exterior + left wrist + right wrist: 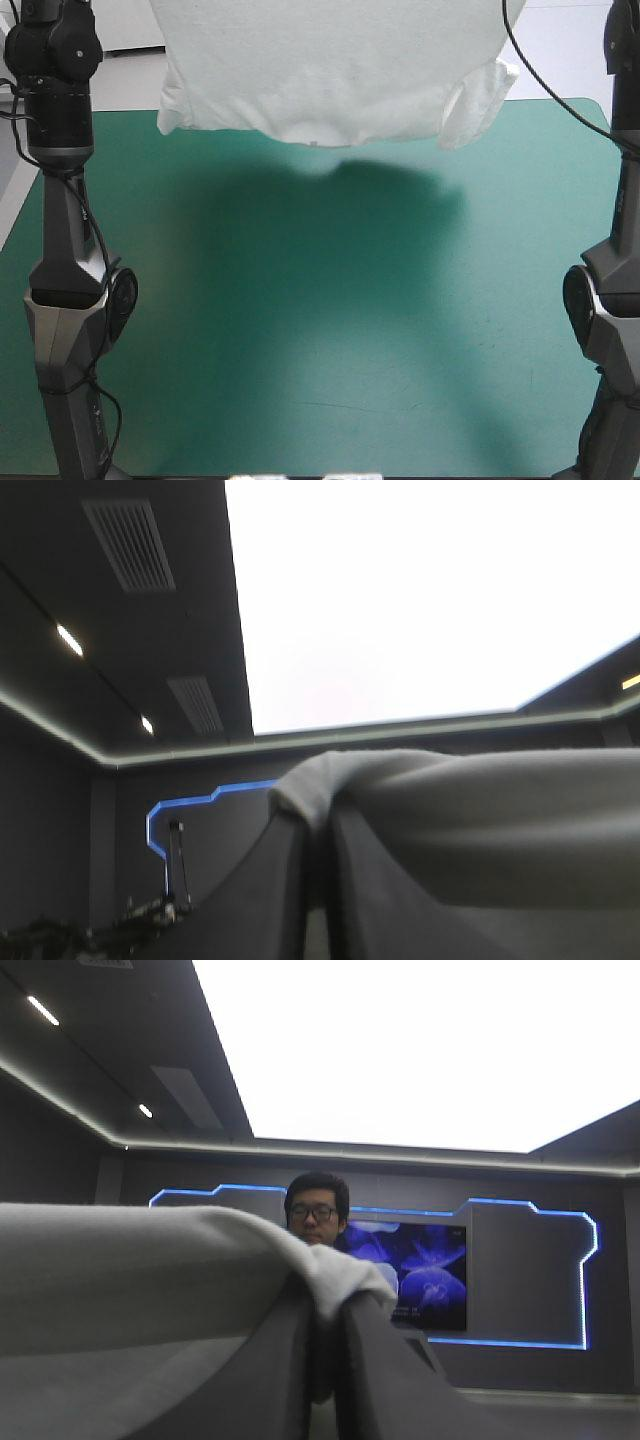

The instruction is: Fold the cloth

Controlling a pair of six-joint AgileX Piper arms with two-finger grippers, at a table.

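Note:
The white T-shirt [330, 70] hangs spread wide above the far half of the table, collar and sleeves downward, its lower edge off the cover. Its upper edge runs out of the high view, and neither gripper shows there. In the left wrist view my left gripper [315, 825] is raised and shut on the T-shirt [470, 810], a fold bunched over the fingertips and stretching off to one side. In the right wrist view my right gripper [325, 1310] is likewise shut on the T-shirt [150, 1260], the cloth pulled away to the other side.
The teal-green cover [330, 380] lies under the hanging shirt, with the shirt's dark shadow across its middle. My left arm [65, 250] stands upright at the table's left side and my right arm [610, 300] at its right.

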